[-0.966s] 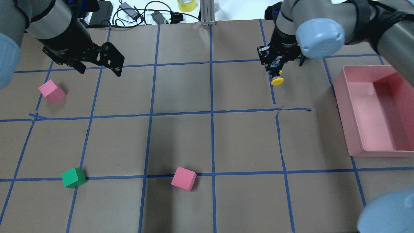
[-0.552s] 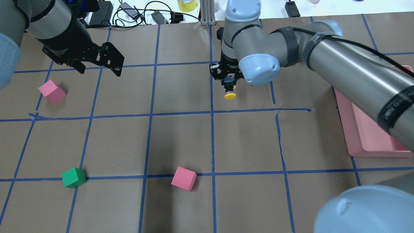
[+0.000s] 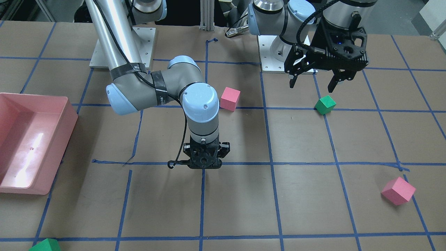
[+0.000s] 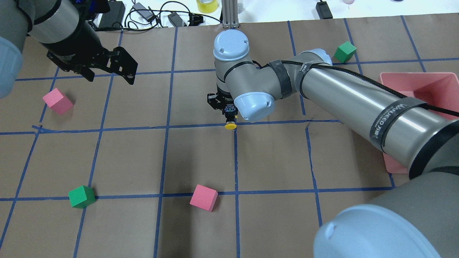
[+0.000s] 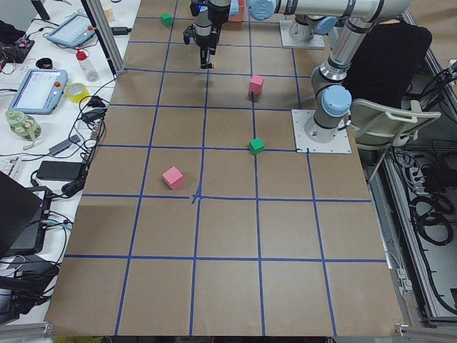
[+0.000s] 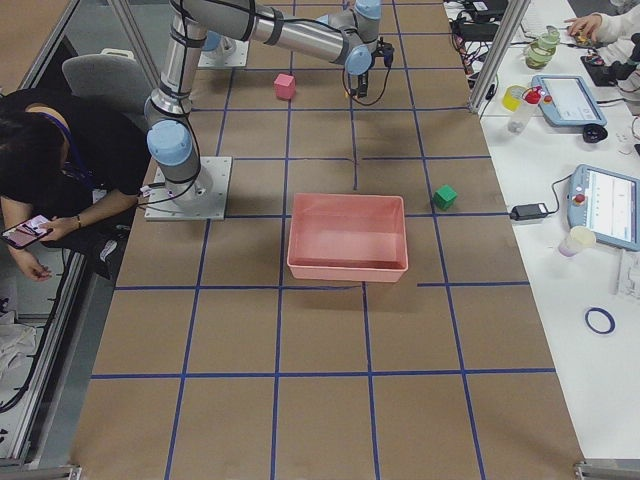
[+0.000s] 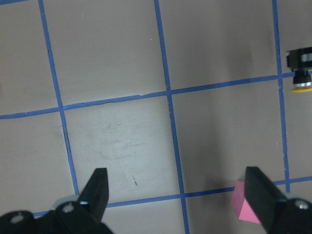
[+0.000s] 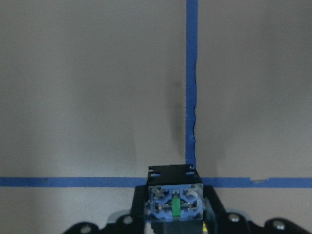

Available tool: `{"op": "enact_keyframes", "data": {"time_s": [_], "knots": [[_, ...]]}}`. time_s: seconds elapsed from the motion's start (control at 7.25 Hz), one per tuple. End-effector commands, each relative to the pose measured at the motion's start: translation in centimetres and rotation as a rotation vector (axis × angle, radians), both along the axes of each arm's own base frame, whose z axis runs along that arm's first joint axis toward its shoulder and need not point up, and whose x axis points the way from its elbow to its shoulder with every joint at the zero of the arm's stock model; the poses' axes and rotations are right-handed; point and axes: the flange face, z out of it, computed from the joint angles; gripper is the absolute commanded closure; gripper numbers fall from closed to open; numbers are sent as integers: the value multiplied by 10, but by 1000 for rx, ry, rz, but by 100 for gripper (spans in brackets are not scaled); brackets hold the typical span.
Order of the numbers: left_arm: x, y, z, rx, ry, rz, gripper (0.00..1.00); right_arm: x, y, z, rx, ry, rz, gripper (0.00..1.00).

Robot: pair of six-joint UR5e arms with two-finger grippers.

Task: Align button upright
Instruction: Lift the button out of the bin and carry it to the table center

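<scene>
Matt paper table (image 4: 200,157); glossy plastic bin (image 3: 64,139); smooth plastic button (image 4: 230,125).

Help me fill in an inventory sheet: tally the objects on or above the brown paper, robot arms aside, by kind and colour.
pink foam cubes: 2
green foam cubes: 2
pink bin: 1
yellow-capped button: 1
Total: 6

Four cubes (image 4: 58,101) (image 4: 203,197) (image 4: 81,196) (image 4: 345,51); one bin (image 6: 348,270); one button (image 4: 230,125)
</scene>
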Motion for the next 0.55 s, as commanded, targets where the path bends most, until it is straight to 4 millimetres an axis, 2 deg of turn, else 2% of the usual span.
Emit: {"op": "enact_keyframes", "data": {"time_s": [0.0,0.28,0.41], "knots": [[0,-1,-1,2,0,0,0,2,13,-19,-8,-2,6,100],[0,-1,-1,1,2,0,0,7,20,-23,-1,5,12,100],[0,-1,-1,1,2,0,0,2,28,-36,20,21,11,100]]}}
